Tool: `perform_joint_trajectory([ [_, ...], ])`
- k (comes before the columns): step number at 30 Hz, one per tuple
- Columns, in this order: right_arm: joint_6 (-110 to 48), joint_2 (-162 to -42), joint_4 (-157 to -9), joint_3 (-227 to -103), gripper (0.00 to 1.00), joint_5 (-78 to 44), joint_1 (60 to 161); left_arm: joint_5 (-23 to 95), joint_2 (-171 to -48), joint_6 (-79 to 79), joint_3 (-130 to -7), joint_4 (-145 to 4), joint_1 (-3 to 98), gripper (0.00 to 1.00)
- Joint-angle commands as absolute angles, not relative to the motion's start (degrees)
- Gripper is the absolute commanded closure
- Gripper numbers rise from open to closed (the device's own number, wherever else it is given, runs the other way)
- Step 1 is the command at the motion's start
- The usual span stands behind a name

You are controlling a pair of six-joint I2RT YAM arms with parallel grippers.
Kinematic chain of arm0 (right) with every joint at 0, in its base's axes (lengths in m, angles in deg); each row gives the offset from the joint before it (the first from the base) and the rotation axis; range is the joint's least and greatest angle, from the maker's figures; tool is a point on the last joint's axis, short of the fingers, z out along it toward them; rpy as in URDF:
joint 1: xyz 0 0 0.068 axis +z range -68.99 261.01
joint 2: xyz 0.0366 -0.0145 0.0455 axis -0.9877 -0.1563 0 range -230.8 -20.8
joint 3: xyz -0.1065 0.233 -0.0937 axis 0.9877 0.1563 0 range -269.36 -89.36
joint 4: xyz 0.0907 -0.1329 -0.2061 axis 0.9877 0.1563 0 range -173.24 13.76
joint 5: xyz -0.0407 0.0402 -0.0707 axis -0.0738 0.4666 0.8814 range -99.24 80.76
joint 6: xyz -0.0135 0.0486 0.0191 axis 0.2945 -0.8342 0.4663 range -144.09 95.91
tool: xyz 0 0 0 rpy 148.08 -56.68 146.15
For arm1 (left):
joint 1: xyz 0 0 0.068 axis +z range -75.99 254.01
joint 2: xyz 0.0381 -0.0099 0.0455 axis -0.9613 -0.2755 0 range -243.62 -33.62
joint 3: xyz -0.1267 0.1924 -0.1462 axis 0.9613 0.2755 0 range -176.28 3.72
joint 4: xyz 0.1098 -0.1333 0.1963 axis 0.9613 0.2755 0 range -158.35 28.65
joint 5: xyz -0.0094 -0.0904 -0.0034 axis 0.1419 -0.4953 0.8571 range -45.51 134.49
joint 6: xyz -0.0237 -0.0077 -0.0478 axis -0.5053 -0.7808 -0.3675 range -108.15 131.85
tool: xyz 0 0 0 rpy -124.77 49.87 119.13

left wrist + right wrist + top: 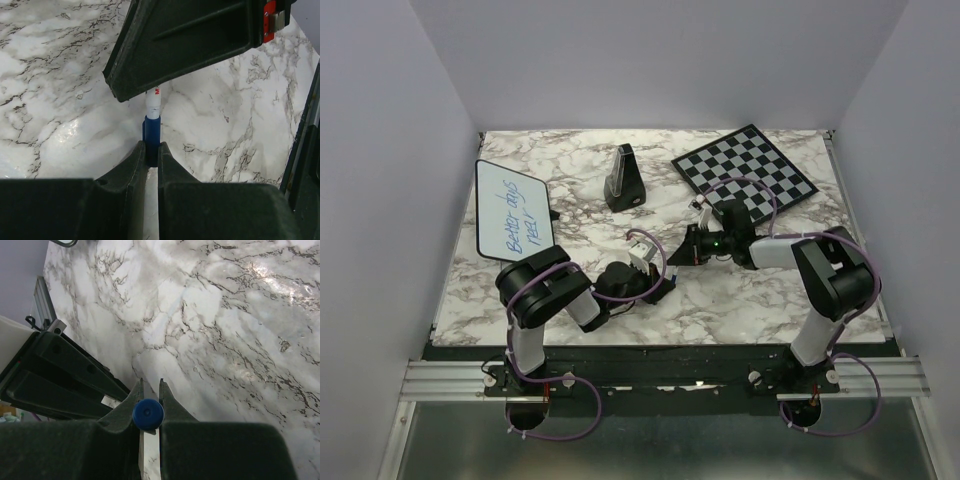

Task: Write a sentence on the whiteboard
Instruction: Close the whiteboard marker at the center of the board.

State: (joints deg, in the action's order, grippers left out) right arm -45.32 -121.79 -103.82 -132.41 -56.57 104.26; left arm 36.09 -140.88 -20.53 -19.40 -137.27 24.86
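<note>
The whiteboard lies at the far left of the marble table, with the sentence on it in blue, in two short lines. Both grippers meet over the table's middle, each on one end of a marker with a white barrel and blue ends. My left gripper is shut on one blue end. The barrel runs from there under the right gripper's dark fingers. My right gripper is shut on the round blue end, seen end-on. The left gripper's fingers show beside it.
A checkered chessboard lies at the back right. A dark wedge-shaped object stands at the back centre. White walls close in the table on three sides. The metal rail with the arm bases runs along the near edge.
</note>
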Motion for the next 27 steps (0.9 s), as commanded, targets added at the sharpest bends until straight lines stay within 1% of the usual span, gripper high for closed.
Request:
perform_joint_trajectory([
  [1, -43.51, -123.02, -102.67, -133.22, 1.00, -55.47, 105.71, 37.98, -142.61, -21.63, -18.87, -136.82, 25.23, 0.90],
  [9, -39.92, -121.00, -102.93, -130.24, 0.99, -51.61, 108.69, 45.53, -141.46, -22.77, -19.92, -129.89, 25.23, 0.95],
  [16, -37.19, -120.03, -101.18, -129.09, 0.99, -50.02, 110.89, 51.25, -139.80, -22.78, -19.31, -127.50, 24.97, 1.00],
  [20, -37.71, -121.60, -100.91, -128.47, 0.99, -50.02, 112.82, 55.20, -139.18, -21.81, -18.96, -127.06, 24.97, 1.00],
  [27, -39.82, -124.77, -100.56, -128.56, 0.99, -49.85, 115.73, 58.37, -141.02, -21.55, -19.66, -129.61, 24.97, 1.00],
])
